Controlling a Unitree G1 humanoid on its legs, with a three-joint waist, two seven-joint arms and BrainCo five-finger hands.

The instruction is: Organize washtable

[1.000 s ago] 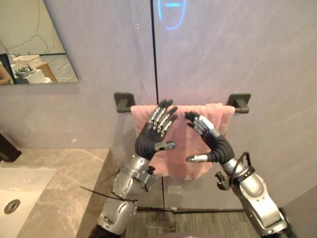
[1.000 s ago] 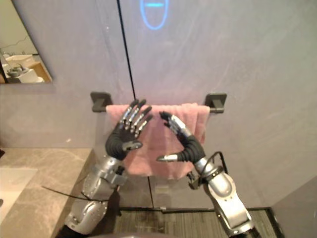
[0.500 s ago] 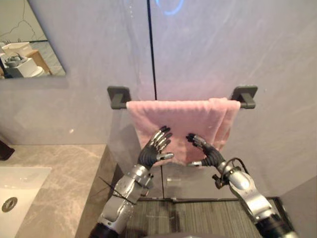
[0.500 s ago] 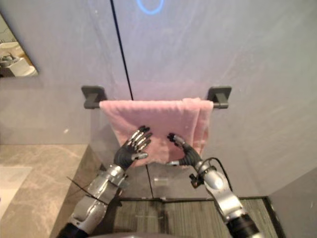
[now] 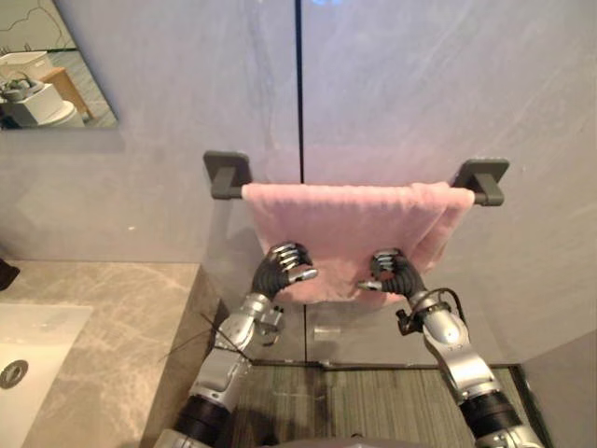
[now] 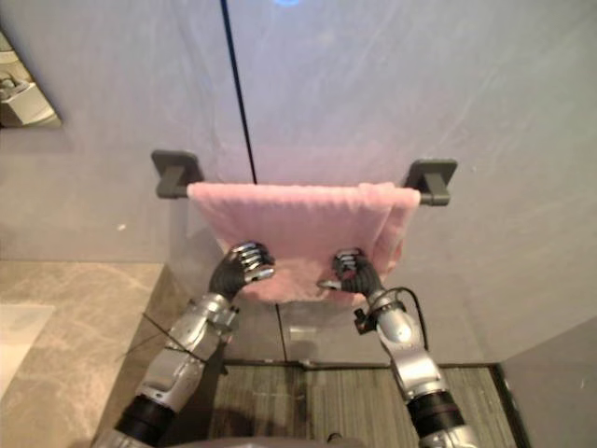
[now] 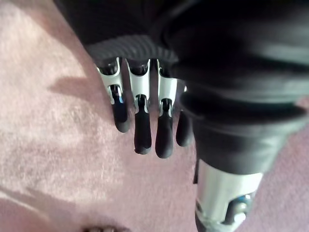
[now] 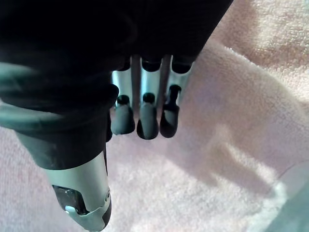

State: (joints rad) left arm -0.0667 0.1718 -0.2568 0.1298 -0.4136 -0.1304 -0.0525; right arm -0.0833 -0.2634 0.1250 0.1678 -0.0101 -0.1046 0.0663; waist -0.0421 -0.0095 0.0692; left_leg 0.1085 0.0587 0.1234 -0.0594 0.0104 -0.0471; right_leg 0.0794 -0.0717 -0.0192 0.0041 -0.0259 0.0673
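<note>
Step in hand, by judgement: squaring up the pink towel point(image 5: 345, 233) on the towel rail point(image 5: 227, 175), one hand at each side of the lower hem.

To do well: draw down evenly and lightly on both sides, enough to flatten the cloth without dragging it off the rail or skewing it. Mind the right end by the dark bracket point(image 5: 485, 179): a bunched, doubled fold point(image 5: 446, 224) there, against a flat spread to the left. Ease that fold outward rather than pulling it further down. Keep both hands level and release together. Avoid snagging the pile on the dark fingertips.

Left hand point(image 5: 283, 268): low on the towel's left part, fingers point(image 7: 144, 135) open with tips pointing at the pile, thumb point(image 7: 224, 193) standing off. Reads as open, not pinched; no fold seen between thumb and fingers.

Right hand point(image 5: 392, 272): much the same at the lower right, fingers point(image 8: 147, 121) open, tips pointing at the towel just beside a raised ridge of cloth, thumb apart.

Towel located: draped over the rail on the grey wall, right of and above the marble countertop point(image 5: 112, 317) with its white basin point(image 5: 33, 345).
</note>
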